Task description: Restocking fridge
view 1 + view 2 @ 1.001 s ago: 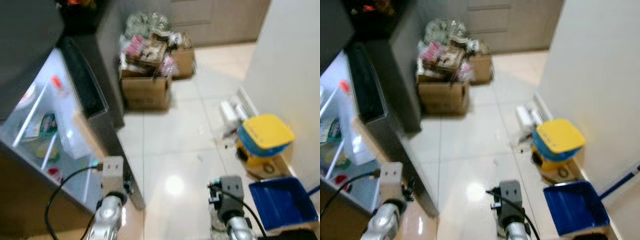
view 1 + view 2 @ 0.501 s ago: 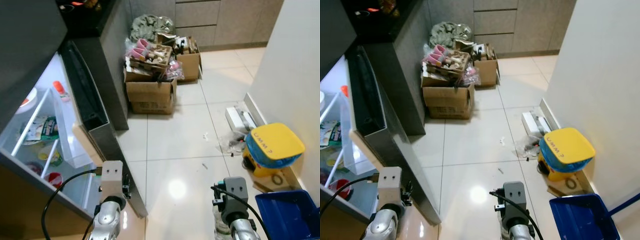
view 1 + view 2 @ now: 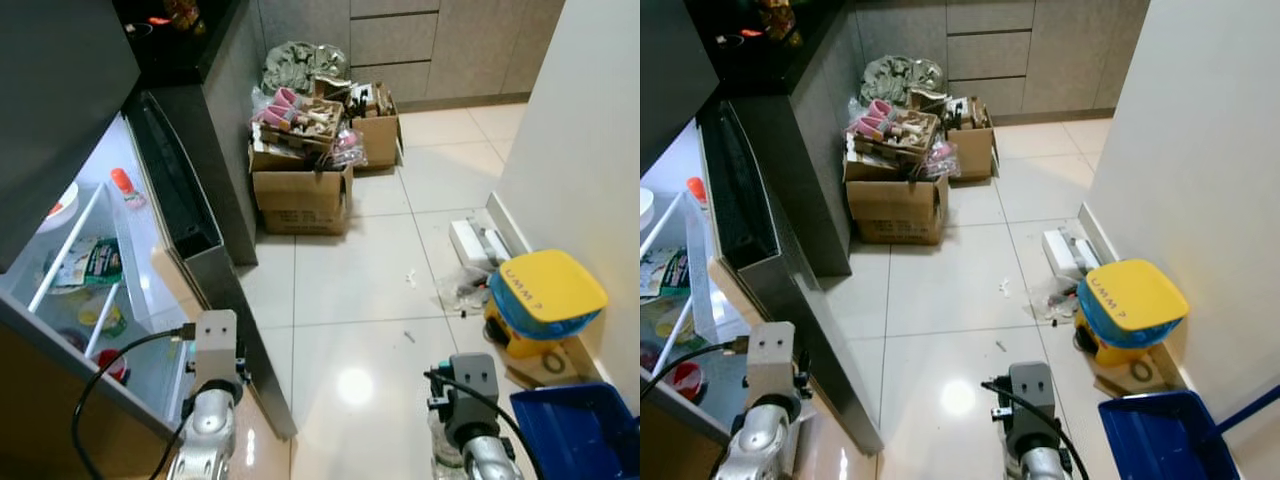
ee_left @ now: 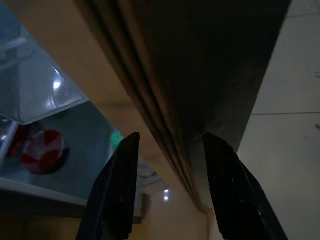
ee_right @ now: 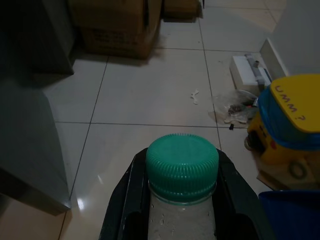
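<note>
Currently the bottle (image 5: 182,200) is pinched below its green cap (image 5: 182,166) by the right gripper (image 5: 182,210), ready for shelving. The left gripper (image 4: 170,192), fingers spread, straddles the fridge door (image 3: 185,250) edge, holding it open.

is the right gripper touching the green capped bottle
Touching. The right wrist view shows the right gripper with its black fingers pressed against both sides of the bottle.

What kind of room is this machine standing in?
Most likely a home kitchen: an open fridge with food on its shelves, grey cabinet drawers along the far wall, and cardboard boxes heaped with odds and ends on the tiled floor.
</note>
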